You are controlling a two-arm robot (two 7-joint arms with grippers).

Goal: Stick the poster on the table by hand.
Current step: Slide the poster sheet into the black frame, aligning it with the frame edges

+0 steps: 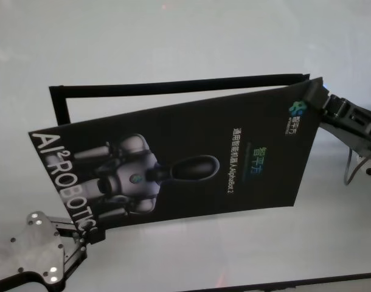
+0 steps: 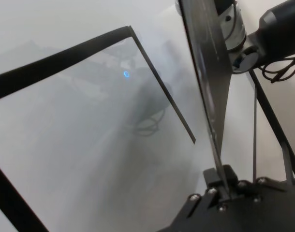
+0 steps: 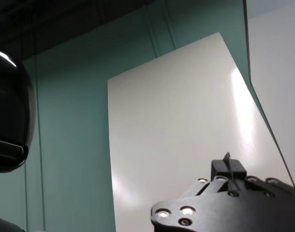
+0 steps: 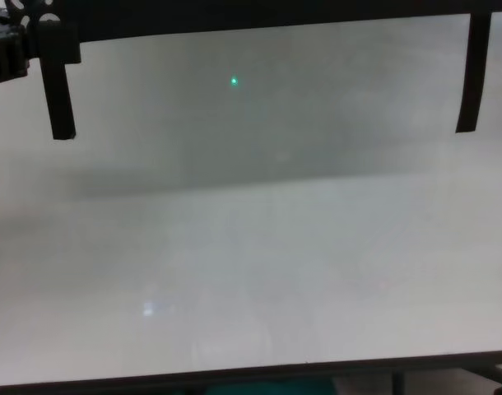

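Glossy black robot-print poster [image 1: 191, 164] hangs tilted above the white table [image 1: 173, 36], corners pinched by grippers

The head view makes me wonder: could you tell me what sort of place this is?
Probably a robot lab or demo space: both grippers, left and right, hold a company poster over a plain white table marked with a black tape frame.

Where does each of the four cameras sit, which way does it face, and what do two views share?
Head view: high, facing down at the poster held over the table; left gripper and right gripper pinch opposite corners.
Left wrist view: behind the left gripper, seeing the poster edge-on above the black tape frame.
Right wrist view: behind the right gripper, under the poster's white back.
Chest view: low, facing the bare table.
Shared: head and left wrist views both show the frame.
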